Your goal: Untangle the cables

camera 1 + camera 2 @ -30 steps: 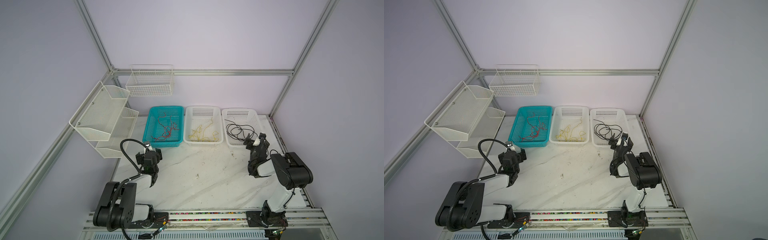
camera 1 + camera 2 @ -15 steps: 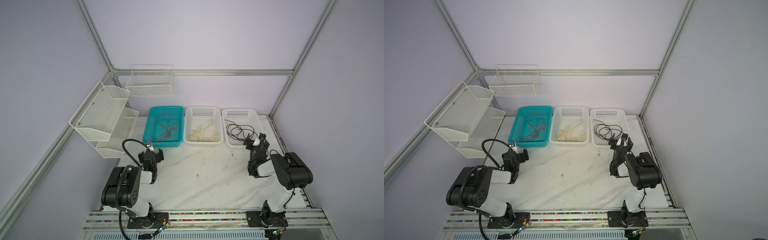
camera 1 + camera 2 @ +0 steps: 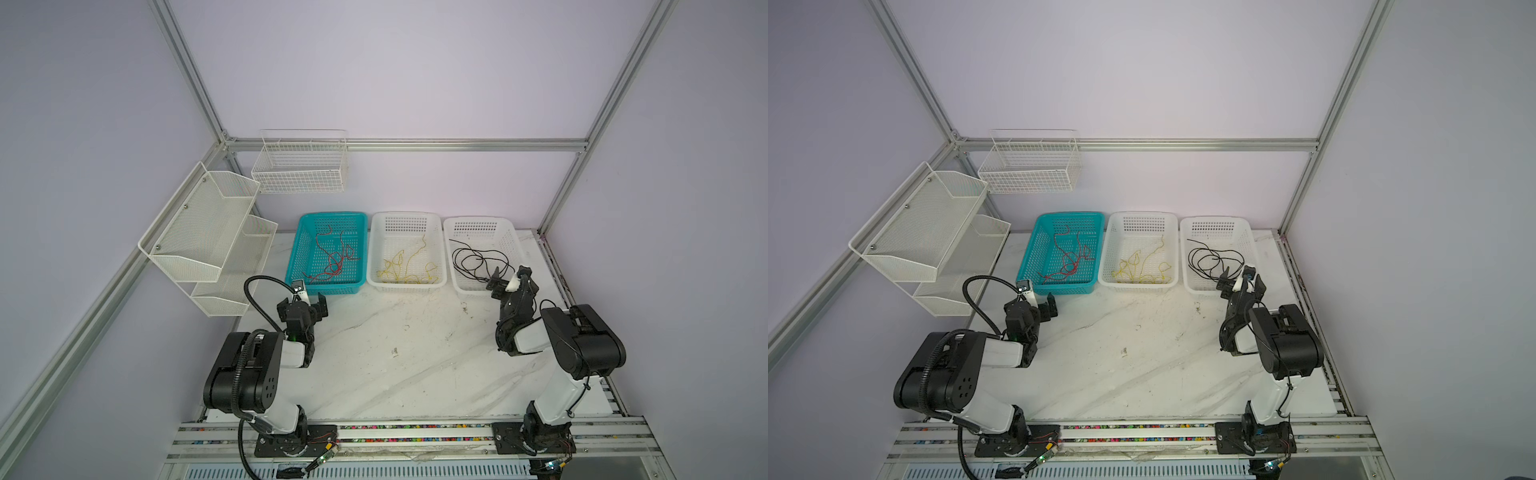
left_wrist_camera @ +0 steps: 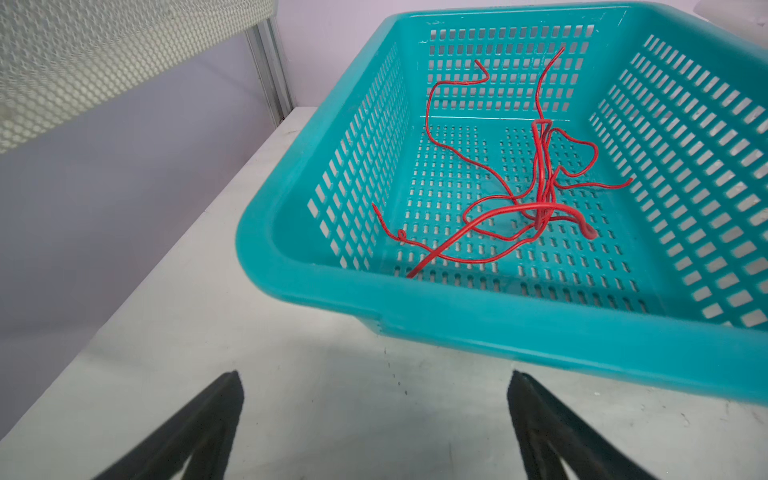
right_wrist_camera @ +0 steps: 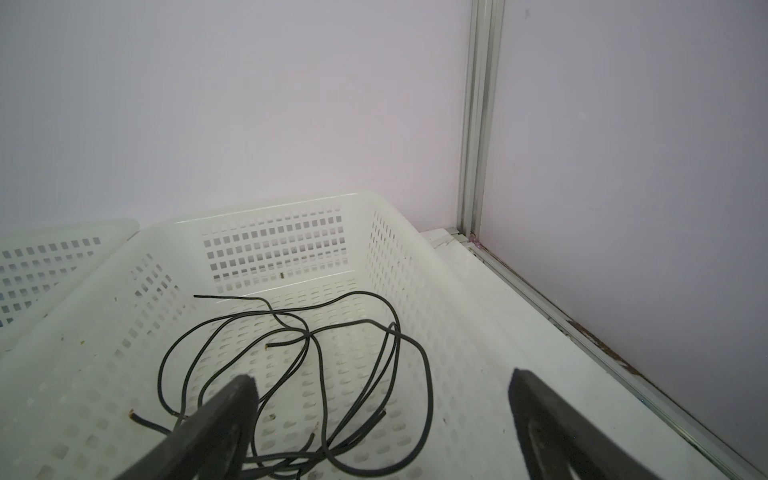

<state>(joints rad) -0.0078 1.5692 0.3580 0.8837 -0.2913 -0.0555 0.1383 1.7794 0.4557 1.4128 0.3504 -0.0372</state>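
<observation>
Red cables (image 3: 332,264) lie in the teal basket (image 3: 332,215), yellow cables (image 3: 405,270) in the middle white basket (image 3: 405,214), and black cables (image 3: 473,261) in the right white basket (image 3: 478,219). The left tool (image 4: 374,382), jaws wide and empty, hangs over the table (image 3: 395,365) before the teal basket; the right tool (image 5: 380,380), equally wide and empty, is at the right white basket's near rim

Black cables (image 5: 308,332) lie loosely looped in the white basket (image 5: 415,266), the end effector (image 5: 382,378) spread wide and empty over them

Lilac walls (image 3: 415,75), aluminium frame (image 3: 407,144), white marbled tabletop (image 3: 395,374)
</observation>
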